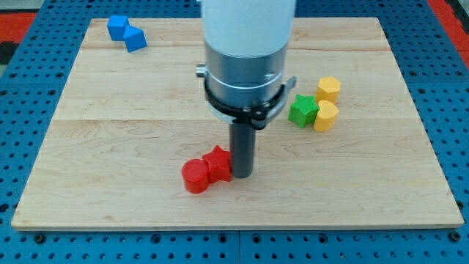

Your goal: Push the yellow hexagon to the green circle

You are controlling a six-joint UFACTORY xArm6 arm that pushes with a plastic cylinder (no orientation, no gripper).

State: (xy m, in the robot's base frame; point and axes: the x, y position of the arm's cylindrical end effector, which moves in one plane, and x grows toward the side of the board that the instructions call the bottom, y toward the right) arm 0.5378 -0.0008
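Note:
My tip (242, 176) rests on the board at the lower middle, touching the right side of a red block (218, 163). A yellow hexagon (329, 89) sits at the view's right, well away from the tip, up and to the right. A green star-shaped block (302, 110) lies just below and left of the hexagon. A second yellow block (325, 116) touches the green block's right side. No green circle shows; the arm's wide body (245, 59) hides part of the board's upper middle.
A red cylinder (196, 177) touches the other red block on its lower left. Two blue blocks (117, 27) (135, 39) sit together at the view's top left corner. The wooden board (110, 147) lies on a blue pegboard surface.

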